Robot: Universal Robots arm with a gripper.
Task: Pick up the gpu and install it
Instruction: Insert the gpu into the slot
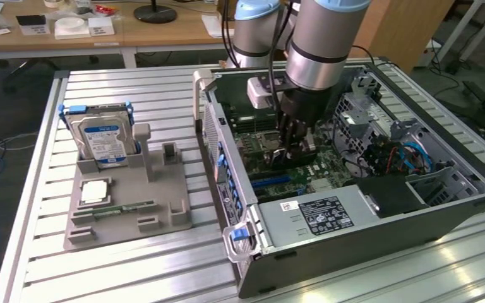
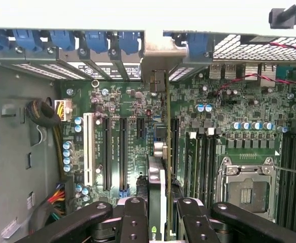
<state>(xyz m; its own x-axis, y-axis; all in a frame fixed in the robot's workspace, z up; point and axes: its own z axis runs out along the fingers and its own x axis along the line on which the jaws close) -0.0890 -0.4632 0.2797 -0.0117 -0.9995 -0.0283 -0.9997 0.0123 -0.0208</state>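
Black fingers (image 2: 157, 215) tight on gpu (image 2: 157, 172) — over motherboard (image 2: 229, 116)

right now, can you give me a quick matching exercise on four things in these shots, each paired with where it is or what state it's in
Things:
1. gpu
2. hard drive
3. gripper
4. computer case

Places or states:
A. standing upright in the grey holder on the exterior view's left
B. lying open on the table, motherboard exposed
C. held edge-on above the motherboard slots
D. shut on the card, inside the case

Pairs: 1-C, 2-A, 3-D, 4-B
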